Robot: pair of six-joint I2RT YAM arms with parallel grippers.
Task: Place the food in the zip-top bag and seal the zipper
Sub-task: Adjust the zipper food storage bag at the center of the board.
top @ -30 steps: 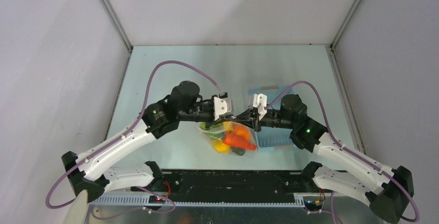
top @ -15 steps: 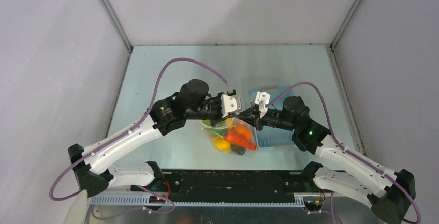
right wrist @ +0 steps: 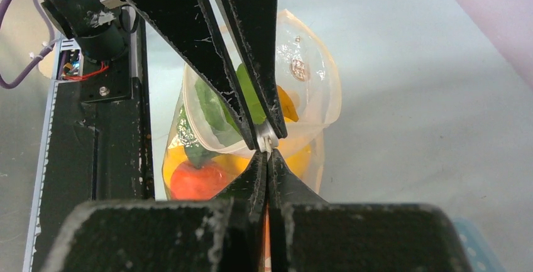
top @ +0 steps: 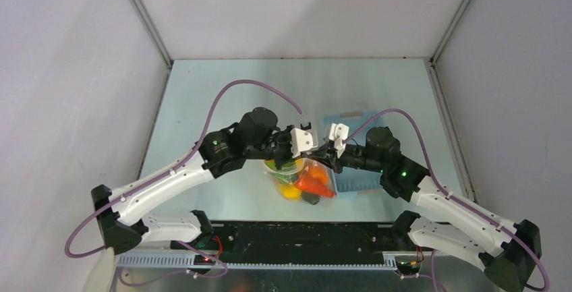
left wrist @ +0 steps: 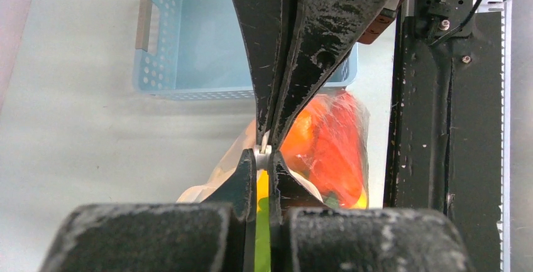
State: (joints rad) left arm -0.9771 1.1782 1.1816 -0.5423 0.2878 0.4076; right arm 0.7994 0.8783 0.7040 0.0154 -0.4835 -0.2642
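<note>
"Zip-top bag (top: 301, 184): where is it?"

"Just beside the light blue basket (top: 356, 183), on the side toward my left arm, hanging between my two claws. It's clear, crinkly film, bulging round with the food (top: 313, 179): glossy orange and red lumps, yellow pieces, flat green ones near the mouth."

"And your claws?"

"My left gripper (left wrist: 263, 156) is pinched narrow on the small white zipper (left wrist: 263, 150) piece at the bag's top edge. My right gripper (right wrist: 267, 156) is closed tight on that same edge, tip to tip with the left. Both are scuffed black wedges."

"The mouth?"

"Past the pinch, away from the basket's perforated wall, the rim bows out in a soft open loop."
</note>
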